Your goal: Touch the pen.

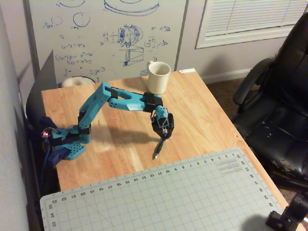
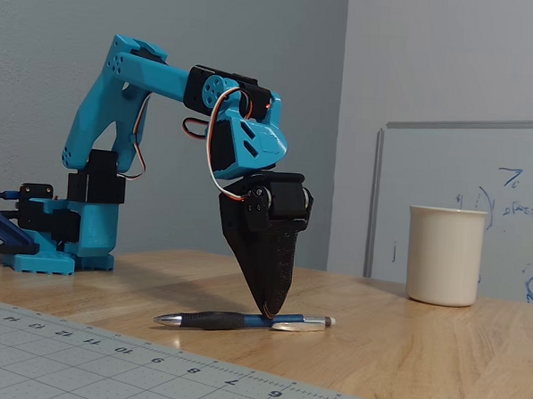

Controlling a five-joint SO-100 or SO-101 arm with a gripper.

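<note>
The pen (image 2: 233, 320) lies flat on the wooden table, dark with silvery ends. In the overhead view the pen (image 1: 158, 149) points toward the cutting mat. My gripper (image 2: 272, 311) points straight down with its black fingers together, and the tip rests on the pen's middle. In the overhead view my gripper (image 1: 164, 135) sits over the pen's far end. The blue arm (image 1: 103, 103) reaches from its base at the table's left.
A cream mug (image 1: 159, 77) stands at the table's back, and shows at the right in the fixed view (image 2: 445, 255). A grey-green cutting mat (image 1: 183, 197) covers the front. A black office chair (image 1: 279, 96) stands to the right. A whiteboard (image 1: 106, 33) leans behind.
</note>
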